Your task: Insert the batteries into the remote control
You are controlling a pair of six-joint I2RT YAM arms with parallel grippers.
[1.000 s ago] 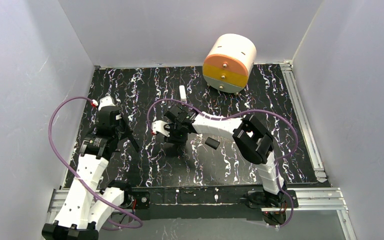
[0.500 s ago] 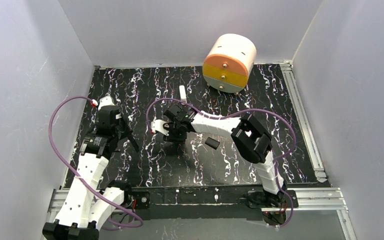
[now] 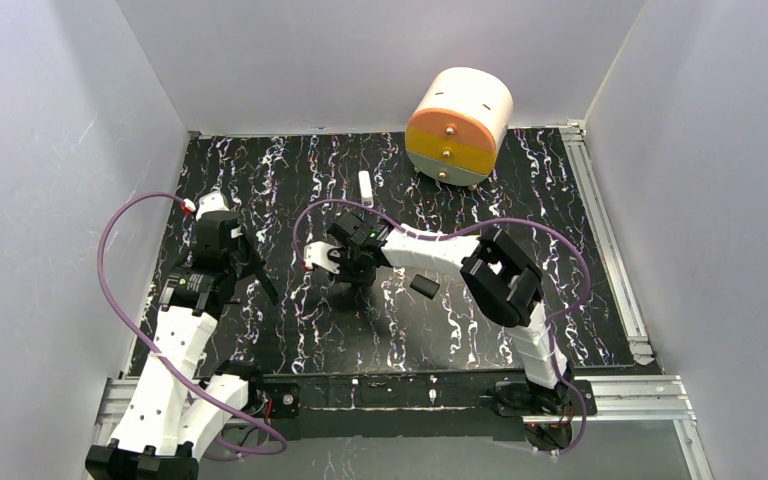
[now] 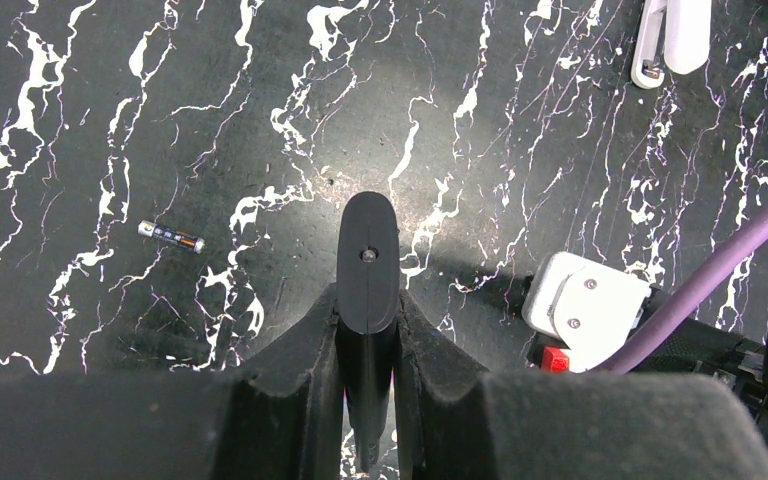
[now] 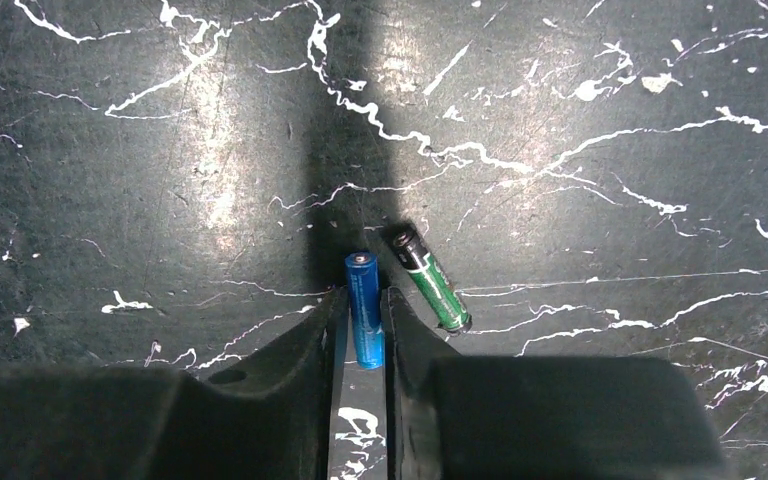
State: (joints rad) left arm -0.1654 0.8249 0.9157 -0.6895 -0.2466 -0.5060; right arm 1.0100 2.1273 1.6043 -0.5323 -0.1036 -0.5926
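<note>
Blue battery (image 5: 365, 315), lower centre, right hand (image 5: 363, 297) closing on it: apparently the pick-up step; next move calls for a vertical lift.

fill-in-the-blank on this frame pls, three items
The shiny blue cylindrical battery sits between the fingers of the ___ tool.
The second battery beside it has a ___ body and a black end.
The dark battery with an orange-gold end lies on the black marbled table in the ___ wrist view.
Missing: right; green; left.
</note>
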